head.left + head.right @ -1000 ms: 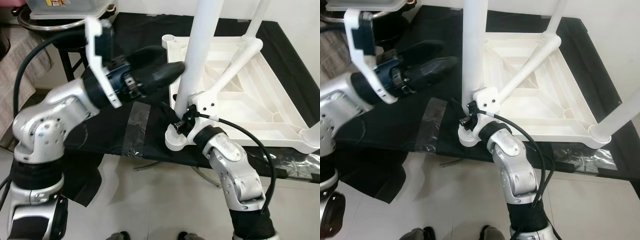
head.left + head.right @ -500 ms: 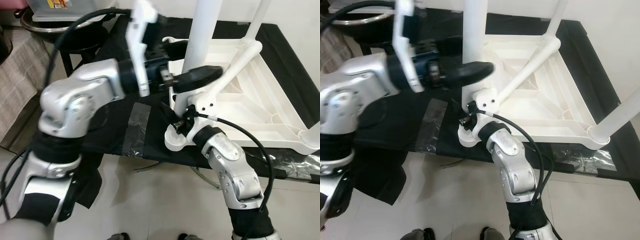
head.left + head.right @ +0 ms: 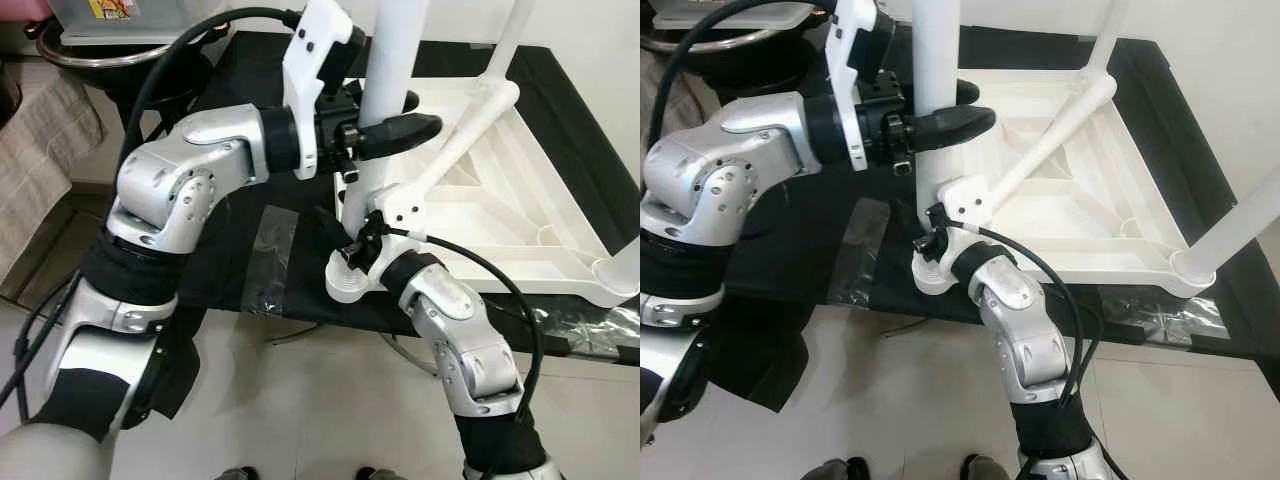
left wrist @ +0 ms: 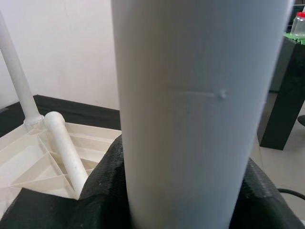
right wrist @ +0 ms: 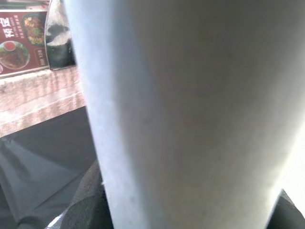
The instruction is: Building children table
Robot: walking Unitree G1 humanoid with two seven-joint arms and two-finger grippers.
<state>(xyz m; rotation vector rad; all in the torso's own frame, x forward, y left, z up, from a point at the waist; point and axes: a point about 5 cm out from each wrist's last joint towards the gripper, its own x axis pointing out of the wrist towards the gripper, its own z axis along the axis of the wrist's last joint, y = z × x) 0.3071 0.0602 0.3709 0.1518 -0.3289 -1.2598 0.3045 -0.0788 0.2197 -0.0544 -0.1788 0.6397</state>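
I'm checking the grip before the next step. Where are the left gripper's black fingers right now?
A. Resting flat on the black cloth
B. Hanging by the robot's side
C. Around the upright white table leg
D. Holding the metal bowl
C. The left gripper has one black finger on each side of the upright white table leg, well above the right gripper at the leg's base.

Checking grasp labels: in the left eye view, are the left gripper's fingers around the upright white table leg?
Yes, the left gripper has one black finger passing on each side of the upright white leg.
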